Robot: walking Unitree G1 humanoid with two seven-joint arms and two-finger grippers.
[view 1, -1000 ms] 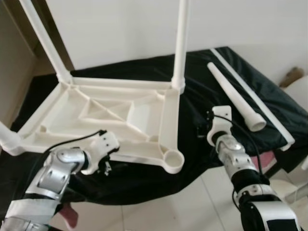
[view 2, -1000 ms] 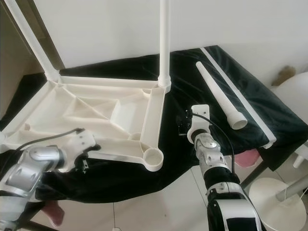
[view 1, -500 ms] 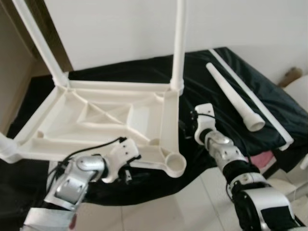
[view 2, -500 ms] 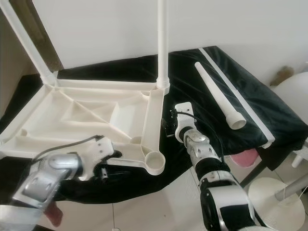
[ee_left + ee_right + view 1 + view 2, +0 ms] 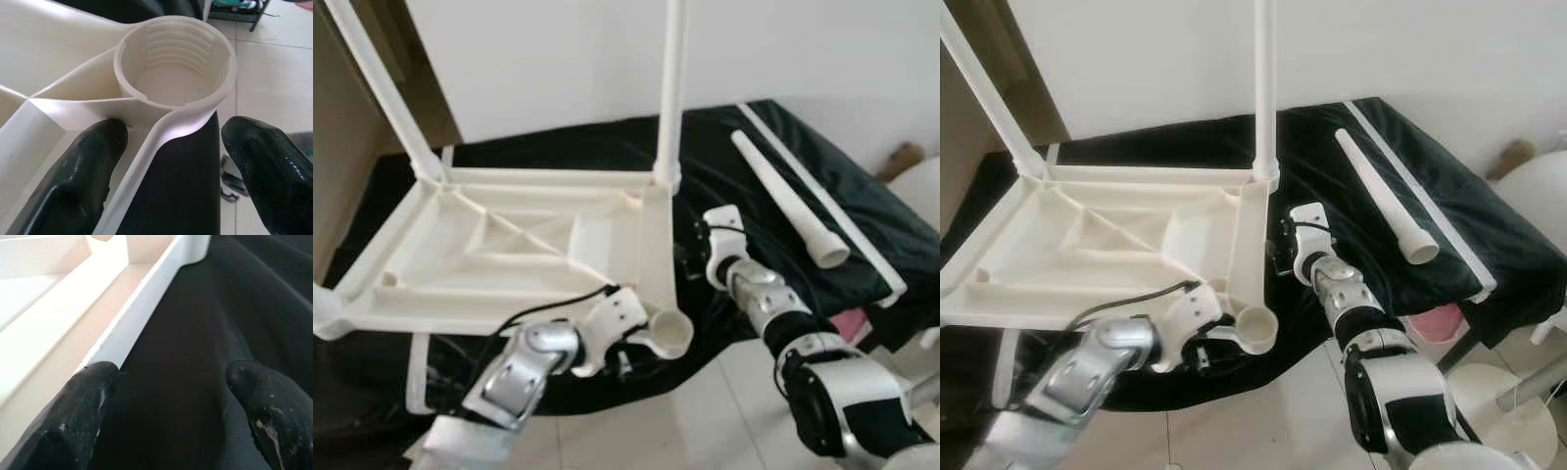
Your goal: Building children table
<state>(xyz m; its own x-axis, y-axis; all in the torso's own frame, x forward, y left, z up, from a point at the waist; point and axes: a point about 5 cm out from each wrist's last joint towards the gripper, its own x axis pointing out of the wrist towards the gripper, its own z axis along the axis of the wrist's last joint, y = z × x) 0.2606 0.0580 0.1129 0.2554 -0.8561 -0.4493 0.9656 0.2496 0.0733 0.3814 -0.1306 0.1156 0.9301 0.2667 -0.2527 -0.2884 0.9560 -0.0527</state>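
Three upright legs are fitted into the upturned white plastic table frame (image 5: 538, 245); its threaded corner socket (image 5: 173, 61) is being straddled by the left gripper (image 5: 171, 171), jaws open, empty. White tapered leg (image 5: 788, 201) is lying unfitted on the black cloth (image 5: 754, 127). Right gripper (image 5: 171, 406) jaws are being held open, empty, beside the frame rail.

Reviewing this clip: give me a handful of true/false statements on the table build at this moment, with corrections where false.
1. The white table top lies upside down on the black cloth. True.
2. Every corner socket already has a leg screwed in. False: the near socket is empty, its thread bare.
3. A loose white leg lies on the cloth to the robot's right. True.
4. The left hand is shut on the loose leg. False: it is open, at the empty socket.
5. The right hand is open at the table top's side rim. True.
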